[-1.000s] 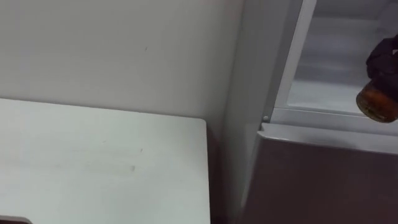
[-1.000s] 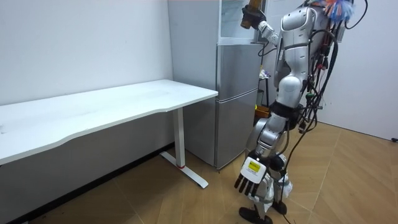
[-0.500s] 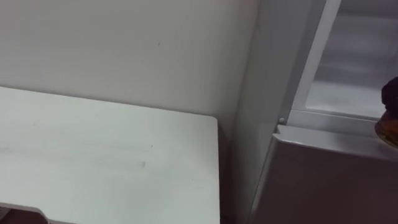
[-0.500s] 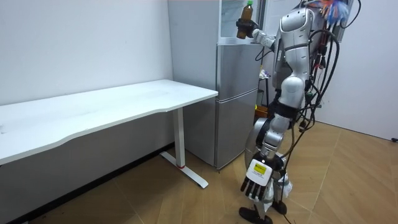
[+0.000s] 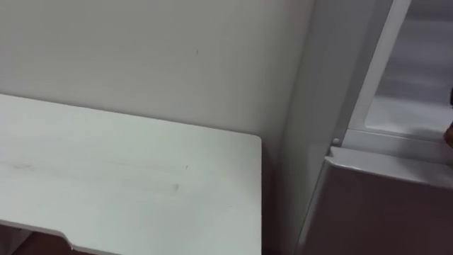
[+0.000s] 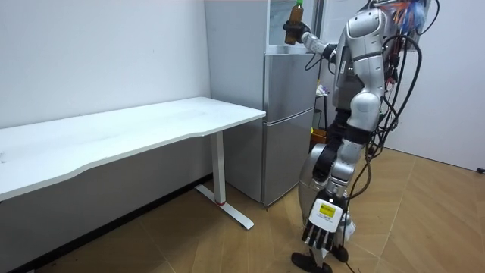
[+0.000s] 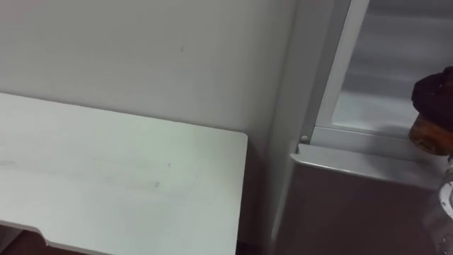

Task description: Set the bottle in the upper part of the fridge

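The bottle (image 6: 294, 14), brown with a green cap, stands upright in my right hand (image 6: 305, 35), whose fingers are curled round it. It is held at the front of the open upper fridge compartment (image 7: 382, 106), just above the sill. In the right eye view the bottle's amber bottom (image 7: 429, 134) pokes out under the dark right hand (image 7: 433, 91) at the right edge. My left hand (image 6: 322, 226) hangs by my leg with straight fingers. I stand in front of the grey fridge (image 6: 288, 114).
A white table (image 5: 127, 184) stands left of the fridge against the wall, its corner close to the fridge side. The closed lower fridge door (image 7: 354, 205) lies below the open compartment. Wooden floor spreads behind me in the room view.
The bottle went from tilted to upright and moved toward the fridge opening. My head camera turned left, so the bottle slid to the view's right edge. The left hand swung back slightly.
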Motion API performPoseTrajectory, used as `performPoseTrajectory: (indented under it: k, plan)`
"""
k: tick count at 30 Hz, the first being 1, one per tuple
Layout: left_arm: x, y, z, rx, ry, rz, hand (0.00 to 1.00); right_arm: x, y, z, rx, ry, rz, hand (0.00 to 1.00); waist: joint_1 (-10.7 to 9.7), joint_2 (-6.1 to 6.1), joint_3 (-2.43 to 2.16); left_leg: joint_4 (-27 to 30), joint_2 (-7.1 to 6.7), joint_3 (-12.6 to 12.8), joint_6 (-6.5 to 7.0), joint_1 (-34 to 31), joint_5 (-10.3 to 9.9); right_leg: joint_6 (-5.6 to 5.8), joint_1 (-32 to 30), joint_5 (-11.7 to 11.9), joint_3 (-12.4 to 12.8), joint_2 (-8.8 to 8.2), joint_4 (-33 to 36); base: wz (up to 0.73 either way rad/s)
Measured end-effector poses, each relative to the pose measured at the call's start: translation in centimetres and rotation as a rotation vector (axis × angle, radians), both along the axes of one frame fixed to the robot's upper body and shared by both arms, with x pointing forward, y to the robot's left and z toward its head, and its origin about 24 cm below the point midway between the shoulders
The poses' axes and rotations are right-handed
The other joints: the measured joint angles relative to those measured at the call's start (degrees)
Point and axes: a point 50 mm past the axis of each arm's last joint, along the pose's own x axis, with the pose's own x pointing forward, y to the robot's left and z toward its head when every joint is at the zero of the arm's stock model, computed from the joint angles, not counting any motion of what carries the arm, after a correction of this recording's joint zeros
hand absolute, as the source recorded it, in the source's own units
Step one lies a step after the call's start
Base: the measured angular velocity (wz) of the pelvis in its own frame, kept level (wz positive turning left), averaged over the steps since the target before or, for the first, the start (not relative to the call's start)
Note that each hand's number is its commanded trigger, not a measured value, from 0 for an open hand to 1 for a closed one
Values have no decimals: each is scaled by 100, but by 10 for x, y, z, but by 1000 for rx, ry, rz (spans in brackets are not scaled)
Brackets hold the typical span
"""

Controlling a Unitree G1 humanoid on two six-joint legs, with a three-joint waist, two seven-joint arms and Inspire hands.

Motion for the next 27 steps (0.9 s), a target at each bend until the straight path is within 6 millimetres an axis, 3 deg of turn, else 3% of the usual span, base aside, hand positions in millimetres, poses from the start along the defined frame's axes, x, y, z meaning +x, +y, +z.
performPoseTrajectory:
  k: [5,8,27]
  plan:
    - [0,3,1,7,0,-1,0,4,-13,-12,35,63,-70,100,63,-81,-43,107,-33,-147,12,-115,1,0,-29,0,-118,-12,1,14]
    - [-5,3,2,9,13,1,0,6,-18,-16,34,98,-99,100,90,-85,-42,109,-51,-173,17,-126,13,0,-29,0,-116,-21,1,7]
    - [-10,13,5,40,42,6,0,19,-6,9,26,40,-109,100,106,-126,-37,190,-69,-308,27,-304,24,0,-113,0,-169,-10,-3,4]
